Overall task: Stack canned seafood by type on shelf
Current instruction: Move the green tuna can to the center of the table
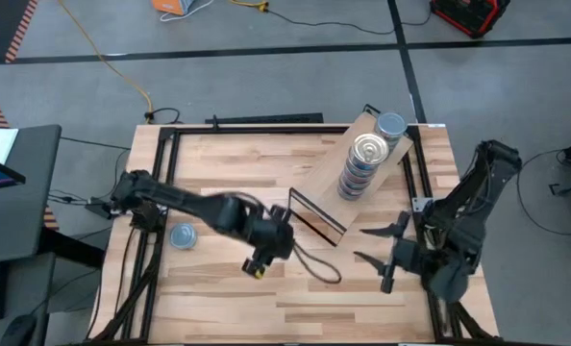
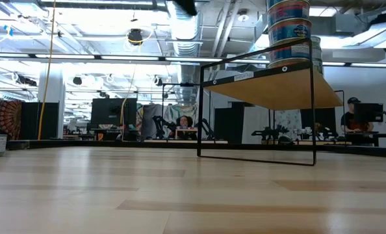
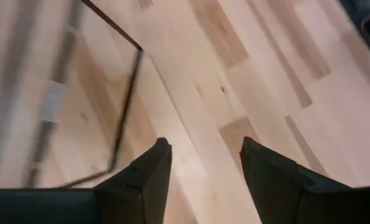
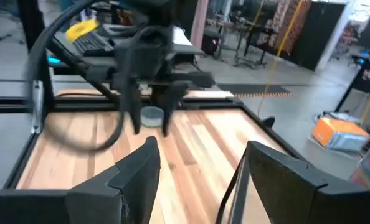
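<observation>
The shelf (image 1: 335,183), a light wood board on a thin black frame, stands slantwise at the table's far right. On it stand two stacks of canned seafood: one topped by a pale gold lid (image 1: 367,149), the other by a light blue lid (image 1: 391,125). In the low view the stacks (image 2: 289,29) rise above the board (image 2: 271,88). A single blue-lidded tin (image 1: 182,235) lies flat on the table at the left. My left gripper (image 1: 259,264) hangs open over bare table near the shelf's near end, pointing steeply down. My right gripper (image 1: 374,245) is open at the right, pointing level toward the left.
Black frame rails (image 1: 151,259) run along the table's left and right sides. A dark cable (image 1: 316,267) loops from my left arm well above the table. The shelf's black leg frame (image 3: 126,106) stands close to my left gripper (image 3: 203,146). Bare tabletop lies in the near middle.
</observation>
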Robot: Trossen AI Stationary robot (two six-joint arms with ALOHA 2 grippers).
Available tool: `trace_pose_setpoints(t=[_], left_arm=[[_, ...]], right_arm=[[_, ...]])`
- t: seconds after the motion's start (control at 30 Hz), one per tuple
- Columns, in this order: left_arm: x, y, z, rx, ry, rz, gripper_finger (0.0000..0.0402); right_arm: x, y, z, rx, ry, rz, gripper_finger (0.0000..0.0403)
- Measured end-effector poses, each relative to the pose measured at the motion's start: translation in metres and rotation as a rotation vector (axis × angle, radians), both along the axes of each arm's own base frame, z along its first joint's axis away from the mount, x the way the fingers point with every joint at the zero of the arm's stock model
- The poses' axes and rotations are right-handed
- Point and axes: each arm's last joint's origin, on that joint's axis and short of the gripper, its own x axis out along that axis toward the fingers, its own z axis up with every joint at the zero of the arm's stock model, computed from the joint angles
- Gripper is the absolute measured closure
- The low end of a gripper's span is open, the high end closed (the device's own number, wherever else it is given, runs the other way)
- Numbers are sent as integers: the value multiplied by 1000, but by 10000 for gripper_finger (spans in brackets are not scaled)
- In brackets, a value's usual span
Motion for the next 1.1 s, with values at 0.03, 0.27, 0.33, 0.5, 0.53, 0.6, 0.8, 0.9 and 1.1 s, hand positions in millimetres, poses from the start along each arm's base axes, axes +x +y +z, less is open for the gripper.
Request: trace_pose_setpoints(t=[0.03, 0.27, 0.33, 0.5, 0.53, 0.6, 0.8, 0.9, 1.1], left_arm=[[0, -4, -9, 0, 13, 3, 224], [-33, -25, -51, -55, 9, 64, 260], [-52, -25, -56, -78, -24, 115, 267], [-108, -14, -70, -126, -88, 326, 272], [-119, -10, -76, -146, -81, 382, 272], [-140, -1, -90, -187, -46, 502, 272], [-191, 22, -116, -247, 68, 825, 272], [-208, 30, -119, -218, 127, 960, 272], [-226, 33, -125, -98, 254, 1095, 272]], right_arm=[[3, 2, -3, 6, 3, -7, 132], [15, 19, -14, 53, -22, -3, 132], [15, 23, -13, 60, -34, 9, 132], [14, 31, -17, 38, -27, 33, 132], [14, 31, -17, 34, -25, 33, 132], [15, 31, -17, 35, -26, 30, 132], [17, 29, -17, 35, -27, 19, 132], [21, 30, -20, 36, -24, 8, 132], [30, 25, -23, 10, -12, -28, 132]])
